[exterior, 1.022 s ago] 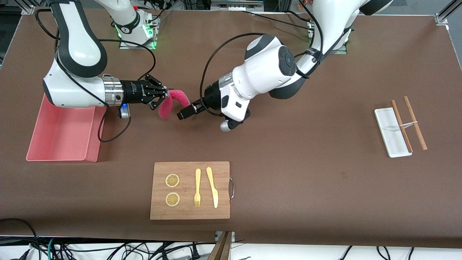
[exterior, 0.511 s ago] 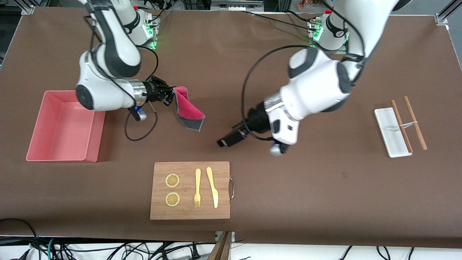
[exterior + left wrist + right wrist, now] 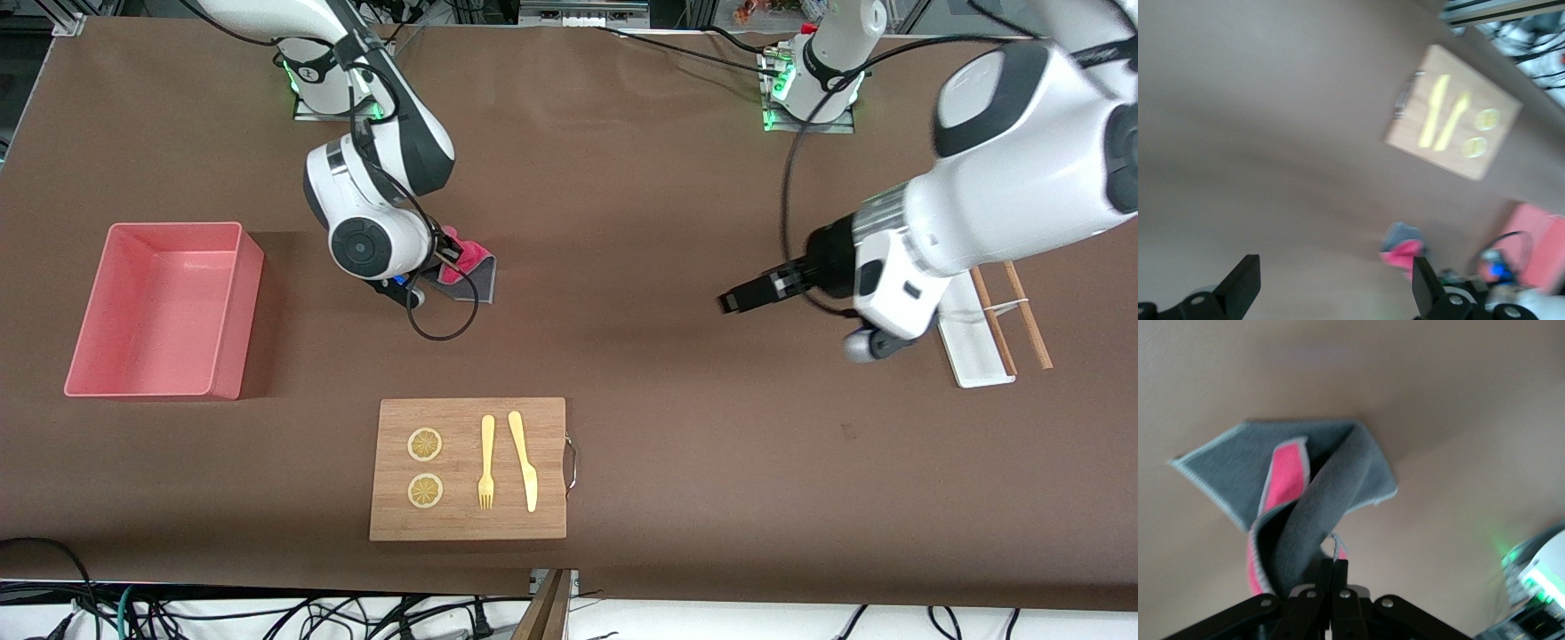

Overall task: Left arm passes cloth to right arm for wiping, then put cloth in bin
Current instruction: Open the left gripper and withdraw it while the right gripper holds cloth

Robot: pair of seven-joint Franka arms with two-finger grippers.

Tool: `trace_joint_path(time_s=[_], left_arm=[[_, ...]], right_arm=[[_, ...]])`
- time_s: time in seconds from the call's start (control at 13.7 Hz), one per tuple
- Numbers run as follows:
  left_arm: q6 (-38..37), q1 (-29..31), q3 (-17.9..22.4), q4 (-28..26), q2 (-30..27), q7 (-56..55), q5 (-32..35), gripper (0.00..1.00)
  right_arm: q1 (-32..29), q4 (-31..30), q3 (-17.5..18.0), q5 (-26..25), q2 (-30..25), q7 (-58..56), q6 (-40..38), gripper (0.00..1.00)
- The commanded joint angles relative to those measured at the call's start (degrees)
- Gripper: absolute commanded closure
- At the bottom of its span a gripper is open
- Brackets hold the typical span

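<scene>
right gripper [image 3: 1332,568] fingers pinched shut on cloth [image 3: 1298,513]; grey-pink cloth folds draped onto brown table [image 3: 1458,413].

I work in a robotics lab: my bases [image 3: 333,84] are bolted near an aluminium frame [image 3: 569,11] at the edge of a brown-covered table [image 3: 676,427], and cables [image 3: 267,618] tangle below that table.

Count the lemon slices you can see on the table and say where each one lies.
2. Both lie on the wooden board, beside the fork: one lemon slice farther from the front camera, the other lemon slice nearer. None appears hidden.
</scene>
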Motion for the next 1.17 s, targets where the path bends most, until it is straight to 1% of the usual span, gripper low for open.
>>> trace_joint_path(time_s=[0.0, 0.15, 0.29, 0.44, 0.58, 0.73, 0.88, 0.95, 1.02, 1.1], left_arm=[[-6.02, 5.91, -0.30, -4.83, -6.19, 11.05, 5.06, 0.00], [-5.95, 10.40, -0.30, -10.95, -11.89, 19.58, 7.96, 0.00], [-3.94, 13.66, -0.30, -16.33, -16.64, 24.96, 11.82, 0.00], [-1.82, 14.63, -0.30, -19.33, -18.94, 28.22, 16.40, 0.00], [-0.94, 16.21, -0.38, -20.30, -18.95, 28.50, 17.73, 0.00], [1.25, 17.09, -0.38, -22.58, -19.39, 28.50, 17.91, 0.00], [1.52, 17.54, -0.38, -22.68, -19.13, 28.50, 17.21, 0.00], [1.44, 17.71, -0.38, -22.59, -18.95, 28.06, 16.68, 0.00], [1.44, 18.06, -0.21, -22.59, -18.86, 28.14, 13.89, 0.00], [1.44, 19.54, -0.21, -22.68, -18.86, 28.23, 11.60, 0.00]], right_arm=[[-2.08, 1.55, -1.56, -5.65, 3.36, -4.33, 0.76, 1.00], [-5.06, 1.55, -2.18, -11.02, 4.33, -7.22, 1.56, 1.00], [-10.32, 1.64, -2.19, -12.97, 4.25, -14.58, 1.48, 1.00], [-16.55, 2.16, -2.19, -14.81, 4.16, -24.77, 1.56, 1.00], [-21.23, 4.44, -2.19, -15.26, 4.16, -33.04, 1.04, 1.00], [-22.47, 6.55, -2.27, -17.88, 3.98, -37.55, 0.77, 1.00], [-22.22, 9.45, -2.27, -23.14, 3.89, -38.70, -0.36, 1.00], [-21.95, 10.94, -2.19, -24.91, 3.89, -38.97, -1.24, 1.00], [-21.25, 12.35, -1.84, -25.63, 4.07, -38.71, -2.03, 1.00], [-19.68, 12.80, -1.84, -25.29, 4.16, -37.83, -2.39, 1.00]])
